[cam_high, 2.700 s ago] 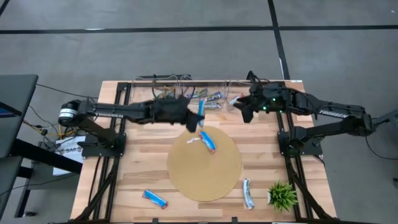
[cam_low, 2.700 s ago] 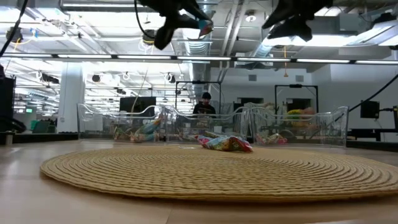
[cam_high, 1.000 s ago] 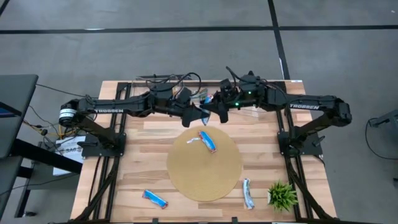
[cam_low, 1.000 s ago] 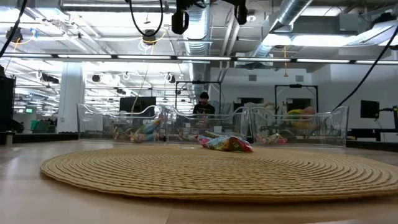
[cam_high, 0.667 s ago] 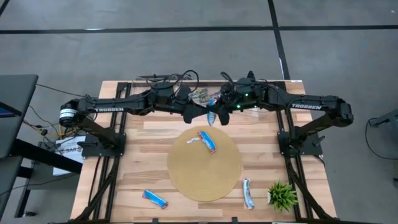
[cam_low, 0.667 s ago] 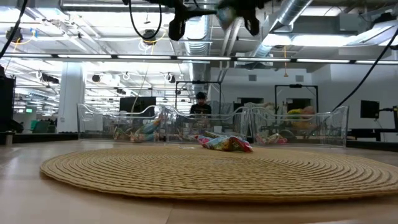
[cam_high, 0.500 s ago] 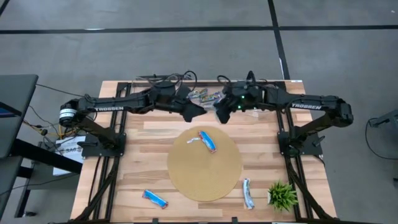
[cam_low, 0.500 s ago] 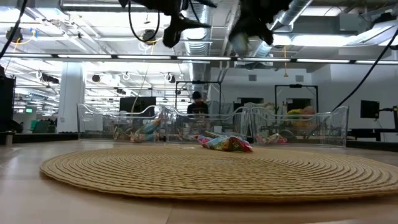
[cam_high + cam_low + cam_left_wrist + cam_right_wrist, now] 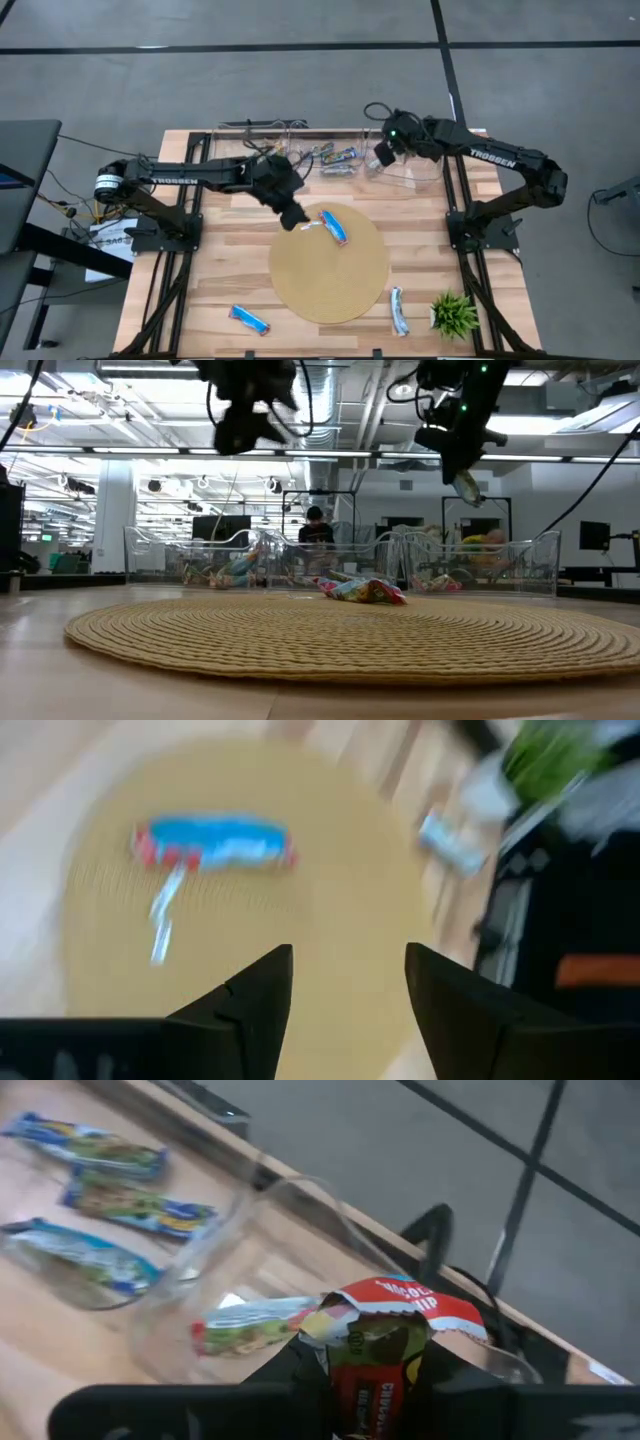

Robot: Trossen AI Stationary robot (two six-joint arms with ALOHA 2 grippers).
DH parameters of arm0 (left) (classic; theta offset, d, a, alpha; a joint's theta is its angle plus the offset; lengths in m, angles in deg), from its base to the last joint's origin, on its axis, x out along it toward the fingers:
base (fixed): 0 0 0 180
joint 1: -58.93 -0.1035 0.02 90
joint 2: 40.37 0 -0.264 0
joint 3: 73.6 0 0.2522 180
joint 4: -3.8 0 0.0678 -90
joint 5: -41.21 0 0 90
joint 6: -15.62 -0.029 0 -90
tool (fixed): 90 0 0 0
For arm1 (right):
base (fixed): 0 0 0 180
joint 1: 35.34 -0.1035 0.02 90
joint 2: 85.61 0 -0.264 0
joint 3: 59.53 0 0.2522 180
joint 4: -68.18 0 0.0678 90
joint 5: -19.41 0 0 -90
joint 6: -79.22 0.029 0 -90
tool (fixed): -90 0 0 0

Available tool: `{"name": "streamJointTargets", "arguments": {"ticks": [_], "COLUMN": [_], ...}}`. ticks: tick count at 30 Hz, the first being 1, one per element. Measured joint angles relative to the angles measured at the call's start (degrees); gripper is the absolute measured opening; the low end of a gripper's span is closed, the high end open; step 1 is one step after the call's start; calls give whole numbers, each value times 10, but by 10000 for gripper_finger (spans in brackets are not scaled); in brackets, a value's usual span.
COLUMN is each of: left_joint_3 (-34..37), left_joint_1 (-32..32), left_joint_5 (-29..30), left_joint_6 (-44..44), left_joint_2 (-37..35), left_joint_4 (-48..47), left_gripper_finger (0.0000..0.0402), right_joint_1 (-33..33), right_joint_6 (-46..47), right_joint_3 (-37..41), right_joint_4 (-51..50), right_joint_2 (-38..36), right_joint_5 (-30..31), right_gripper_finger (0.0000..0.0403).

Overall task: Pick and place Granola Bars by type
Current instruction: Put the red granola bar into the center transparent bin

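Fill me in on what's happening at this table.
Two arms are sorting granola bars into clear bins at the table's far edge. The right pincer is shut on a red-wrapped bar above the bins. The left pincer is open over the round mat, near a blue bar lying there. Two more bars lie on the table near the front.

"TROSSEN" stands in white on the left arm (image 9: 180, 181) and the right arm (image 9: 495, 157); the red wrapper's print is partly readable, with "CHIP" on it.
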Motion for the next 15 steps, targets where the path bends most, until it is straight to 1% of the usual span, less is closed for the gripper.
{"name": "streamJointTargets", "arguments": {"ticks": [4, 8, 11, 15], "left_joint_3": [0, 0, 0, 0], "left_joint_1": [28, 57, 75, 90], "left_joint_5": [11, 20, 38, 51], "left_joint_6": [-16, -21, -21, -21], "left_joint_2": [0, 0, 0, 0], "left_joint_4": [-72, -110, -117, -125], "left_gripper_finger": [179, 175, 174, 174], "right_joint_1": [29, 47, 56, 61], "right_joint_6": [-3, -32, -41, -41], "right_joint_3": [0, 0, 0, 0], "right_joint_4": [-16, -27, -25, -24], "right_joint_2": [0, 3, 3, 3], "right_joint_5": [-6, -32, -43, -44], "right_gripper_finger": [54, 71, 98, 147]}}
